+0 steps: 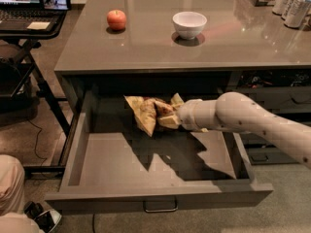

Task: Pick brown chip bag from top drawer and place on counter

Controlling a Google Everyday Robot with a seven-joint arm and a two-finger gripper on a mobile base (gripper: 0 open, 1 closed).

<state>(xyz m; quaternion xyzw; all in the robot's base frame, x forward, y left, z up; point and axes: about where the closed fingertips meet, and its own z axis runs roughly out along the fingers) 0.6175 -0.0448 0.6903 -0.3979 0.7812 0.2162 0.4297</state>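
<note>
Brown chip bag [145, 111] sits at the back of the top drawer [160, 198], crumpled, tan-yellow with darker brown patches. It is off the drawer floor, with its shadow thrown on the floor below and in front of it. No lettering or brand on the bag can be read.

Gripper [171, 119] is inside the drawer, at the bag's right side, clamped on the bag's right end. The white arm [252, 120] comes in from the right edge, over the drawer's right wall.

Drawer is pulled fully out, with its metal handle [160, 208] low at the centre of the front panel.

Counter [146, 47] above is glossy grey-brown. On it are a red apple [116, 19] at left and a white bowl [189, 24] to its right, well apart. Cans [296, 6] are at the far right corner, labels unreadable.

A laptop [34, 8] sits on a stand at top left, its screen text unreadable.
</note>
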